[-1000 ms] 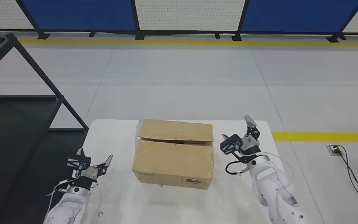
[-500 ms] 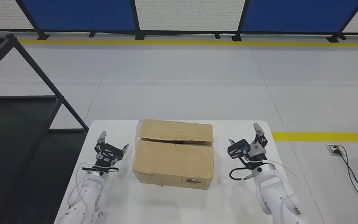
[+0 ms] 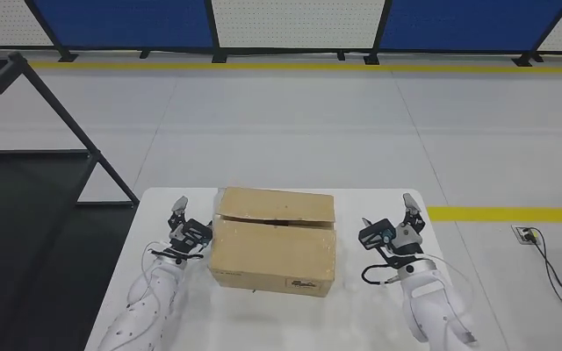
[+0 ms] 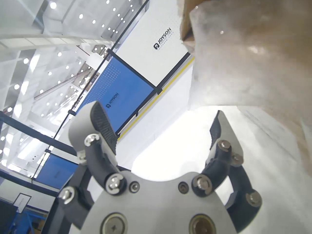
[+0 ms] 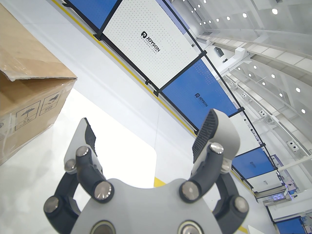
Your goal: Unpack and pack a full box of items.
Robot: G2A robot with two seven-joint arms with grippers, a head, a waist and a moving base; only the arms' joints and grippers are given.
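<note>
Sitting on desk (image 3: 347, 307): box (image 3: 274, 241), flaps down | left gripper (image 4: 158, 115) jaws apart, just beside box | right gripper (image 5: 148, 120) jaws apart, near box

A small dark printed mark (image 3: 304, 283) stands on the front face of the cardboard box (image 3: 272, 250), lower middle of the top view. It is too small to read. In the right wrist view the box's side carries two framed handling pictograms (image 5: 26, 115), each above a line of fine print that is not legible. Behind the table, a white perforated panel (image 5: 151, 37) bears a dark logo with one word, and the blue panel (image 5: 202, 93) next to it bears the same. In the left wrist view the same logo and word stand on a white fence panel (image 4: 160, 37) and a blue fence panel (image 4: 114, 91).
</note>
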